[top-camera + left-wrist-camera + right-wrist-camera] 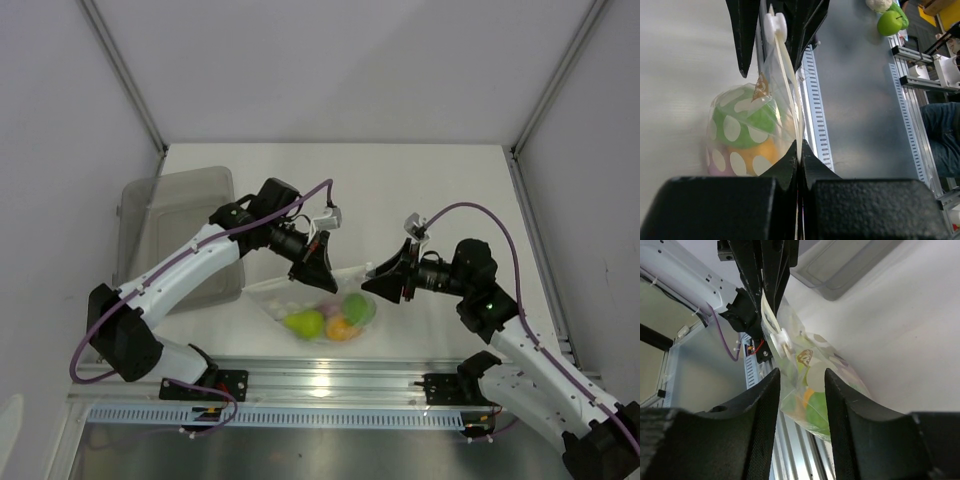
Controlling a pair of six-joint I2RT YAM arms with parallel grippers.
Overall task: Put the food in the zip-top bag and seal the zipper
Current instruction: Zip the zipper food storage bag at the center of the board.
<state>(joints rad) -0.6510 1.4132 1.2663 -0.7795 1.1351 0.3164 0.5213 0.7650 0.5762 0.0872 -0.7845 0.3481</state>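
Observation:
The zip-top bag (322, 305) hangs near the table's front edge, held up by its mouth edge. Inside it show the yellow-green pear (305, 322), the orange-yellow fruit (342, 328) and the round green fruit (358, 307). A faint purple patch low in the bag in the left wrist view may be the eggplant. My left gripper (322, 283) is shut on the bag's top strip (800, 150). My right gripper (372, 283) is open, its fingers (840, 410) straddling the bag's other end (801, 377). A white slider (779, 337) sits on the zipper between the two grippers, also in the left wrist view (775, 25).
The rigid translucent grey bin (180, 215) stands at the back left, behind my left arm. The metal rail (320, 380) runs along the near edge just below the bag. A green toy fruit (890, 22) lies beyond the table in the left wrist view.

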